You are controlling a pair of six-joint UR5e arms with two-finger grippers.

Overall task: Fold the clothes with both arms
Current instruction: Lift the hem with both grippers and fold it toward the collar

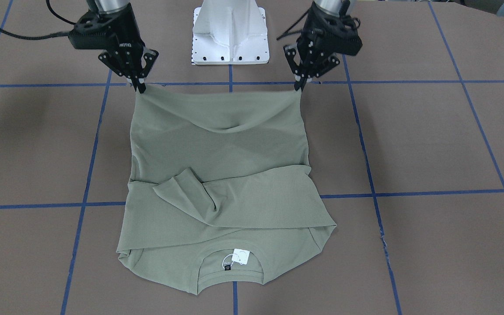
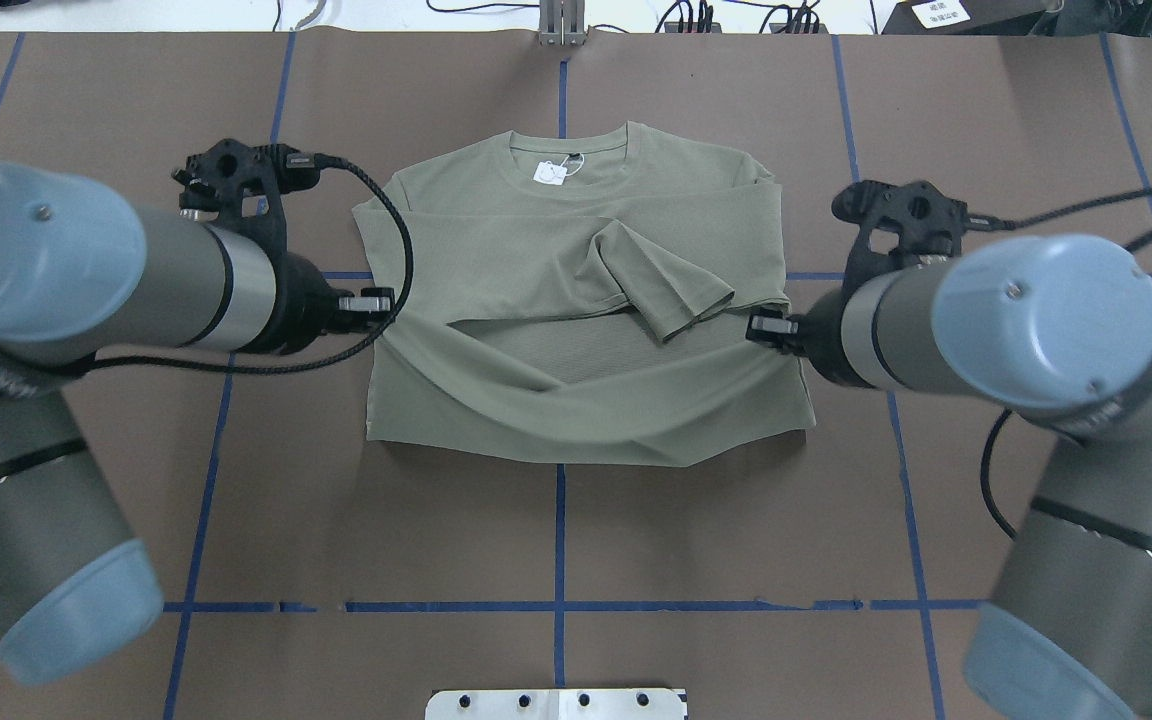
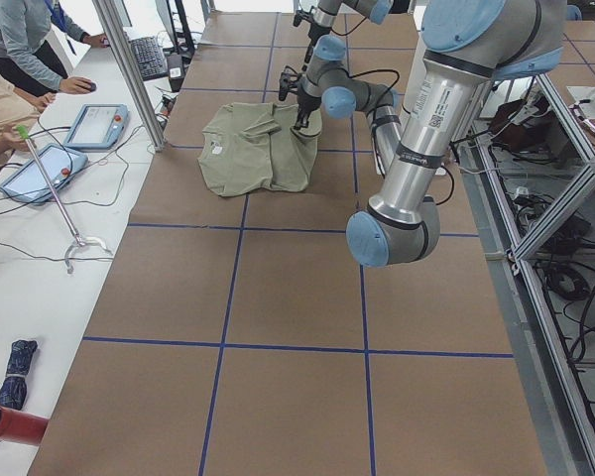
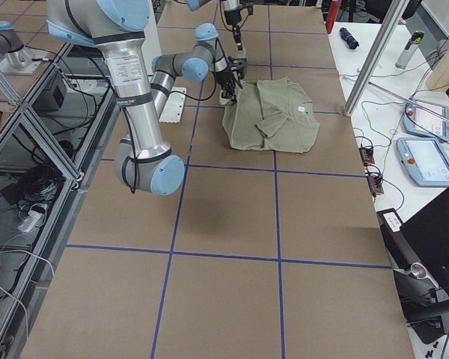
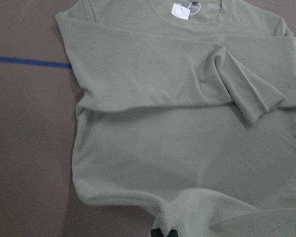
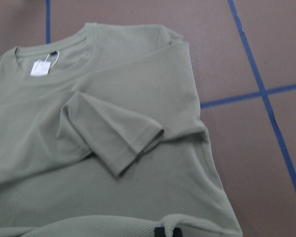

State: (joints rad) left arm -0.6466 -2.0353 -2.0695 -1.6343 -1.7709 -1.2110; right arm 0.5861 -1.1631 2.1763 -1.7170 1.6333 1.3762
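The sage-green long-sleeved shirt (image 1: pixel 221 144) lies flat on the brown table, both sleeves folded across its chest and the white neck tag (image 1: pixel 239 257) showing at the collar. My left gripper (image 1: pixel 298 85) is shut on one hem corner and my right gripper (image 1: pixel 140 88) is shut on the other. The hem hangs lifted and sags between them. In the overhead view the shirt (image 2: pixel 576 400) lies between the two wrists, and the fingertips show at its edges. In each wrist view the shirt (image 5: pixel 187 148) (image 6: pixel 113 148) spreads away from a pinched hem fold at the bottom edge.
The white pedestal base (image 1: pixel 230 35) stands just behind the lifted hem. Blue tape lines (image 1: pixel 409 192) grid the brown table. People sit at a side bench with tablets (image 3: pixel 89 124) past the far edge. The same bench with tablets (image 4: pixel 426 161) shows in the right view.
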